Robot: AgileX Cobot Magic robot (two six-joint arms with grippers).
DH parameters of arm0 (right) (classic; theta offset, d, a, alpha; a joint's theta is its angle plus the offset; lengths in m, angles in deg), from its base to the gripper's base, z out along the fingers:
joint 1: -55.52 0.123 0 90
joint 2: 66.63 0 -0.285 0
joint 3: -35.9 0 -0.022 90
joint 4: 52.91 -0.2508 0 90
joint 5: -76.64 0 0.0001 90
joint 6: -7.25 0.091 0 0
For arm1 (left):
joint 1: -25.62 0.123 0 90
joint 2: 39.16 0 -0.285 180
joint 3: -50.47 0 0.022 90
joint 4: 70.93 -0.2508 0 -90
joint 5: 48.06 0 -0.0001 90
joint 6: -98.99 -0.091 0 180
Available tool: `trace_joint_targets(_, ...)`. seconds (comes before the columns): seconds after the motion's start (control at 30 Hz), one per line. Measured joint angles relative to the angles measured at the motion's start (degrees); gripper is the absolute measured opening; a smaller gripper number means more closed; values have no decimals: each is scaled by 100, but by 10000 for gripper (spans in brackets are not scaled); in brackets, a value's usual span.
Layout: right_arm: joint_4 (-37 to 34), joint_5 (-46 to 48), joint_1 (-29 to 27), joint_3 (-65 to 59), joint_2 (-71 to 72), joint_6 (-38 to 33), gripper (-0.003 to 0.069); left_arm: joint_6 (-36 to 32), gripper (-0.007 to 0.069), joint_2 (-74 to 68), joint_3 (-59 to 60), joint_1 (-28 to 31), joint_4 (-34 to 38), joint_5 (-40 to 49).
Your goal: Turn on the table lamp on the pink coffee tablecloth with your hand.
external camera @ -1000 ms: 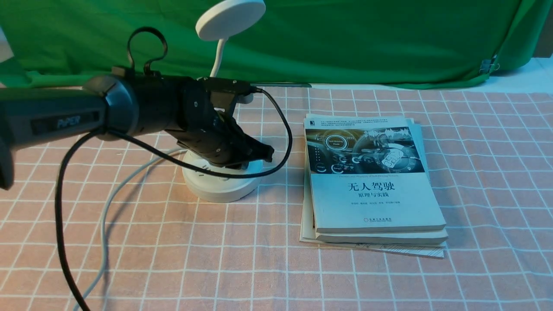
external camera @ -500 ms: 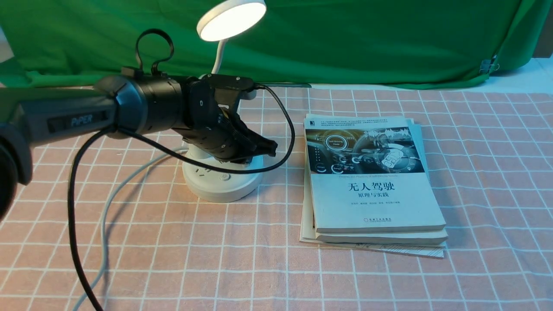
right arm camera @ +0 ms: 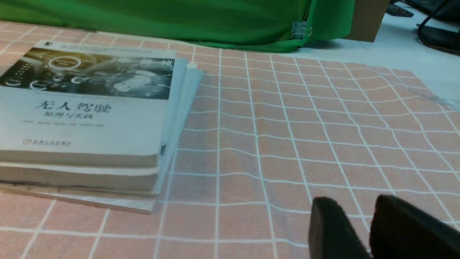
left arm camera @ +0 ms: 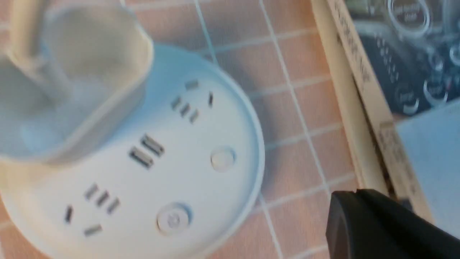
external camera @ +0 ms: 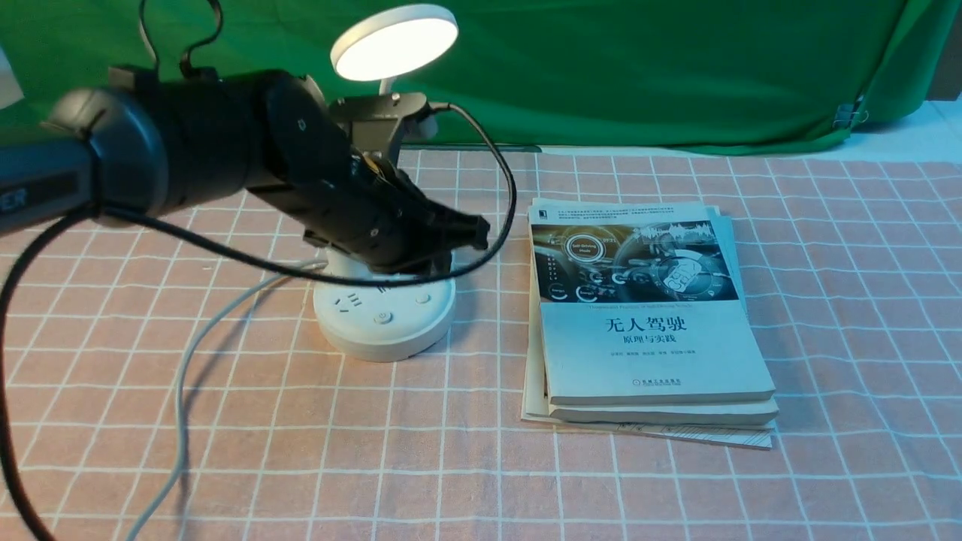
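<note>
The lamp [external camera: 391, 334] stands on the pink cloth [external camera: 827, 300], left of centre in the front view. Its flat round head [external camera: 394, 39] glows warm white at the top of the frame. The round white base shows socket slots [external camera: 349, 303] and two round buttons [external camera: 383, 318], and a pale cord [external camera: 188, 361] trails to the lower left. The left gripper [external camera: 475, 229] hangs just above the base's far side, tip pointing right toward the books [external camera: 646, 315], fingers together in one dark point. The right gripper [right arm camera: 355, 207] sits low over bare cloth, lower right in its wrist view. Its fingers are part open; they do not touch.
</note>
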Motion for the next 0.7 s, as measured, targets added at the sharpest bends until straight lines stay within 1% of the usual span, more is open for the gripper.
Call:
trace_joint_targets(0.13,0,0,0,0,0,-6,238,0,21,436,1034,-109,33,-107)
trace_joint_targets(0.23,0,0,0,0,0,-6,238,-6,21,1330,1992,-114,22,-473)
trace_joint_targets(0.27,0,0,0,0,0,-6,238,-6,21,1470,2050,-114,1,-499)
trace_joint_targets(0.3,0,0,0,0,0,-6,238,-6,21,2018,2447,-114,-88,-682)
trace_joint_targets(0.33,0,0,0,0,0,-6,238,-6,21,2182,2554,-114,-117,-732)
trace_joint_targets(0.37,0,0,0,0,0,-6,238,-6,21,2768,2962,-114,-226,-890)
trace_joint_targets(0.47,0,0,0,0,0,-6,238,-6,21,4024,3623,-114,-500,-1164)
trace_joint_targets(0.67,0,0,0,0,0,-6,238,-25,21,6394,4595,-114,-1107,-1829)
trace_joint_targets(0.7,0,0,0,0,0,-6,238,-25,21,6456,4648,-114,-1146,-1856)
